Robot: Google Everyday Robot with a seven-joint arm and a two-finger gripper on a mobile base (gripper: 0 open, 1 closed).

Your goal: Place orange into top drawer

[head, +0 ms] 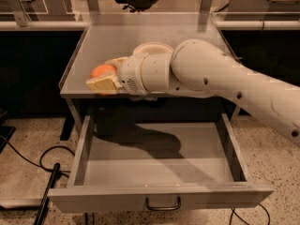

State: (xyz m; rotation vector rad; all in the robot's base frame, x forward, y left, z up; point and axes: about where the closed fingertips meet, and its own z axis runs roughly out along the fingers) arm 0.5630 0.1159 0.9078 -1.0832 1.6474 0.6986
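The orange [102,71] is a small round fruit held between the cream fingers of my gripper [106,78], above the front left part of the grey cabinet top [140,36]. The gripper is shut on it. The white arm reaches in from the right and crosses the cabinet's front edge. The top drawer [159,161] is pulled wide open below, grey and shallow, with nothing in it. Its flat front carries a small dark handle [162,204]. The orange is above and behind the drawer's left rear corner.
A shallow white bowl [152,48] sits on the cabinet top behind the arm. Black cables [47,165] lie on the speckled floor at the left. Glass panels and desks stand behind the cabinet.
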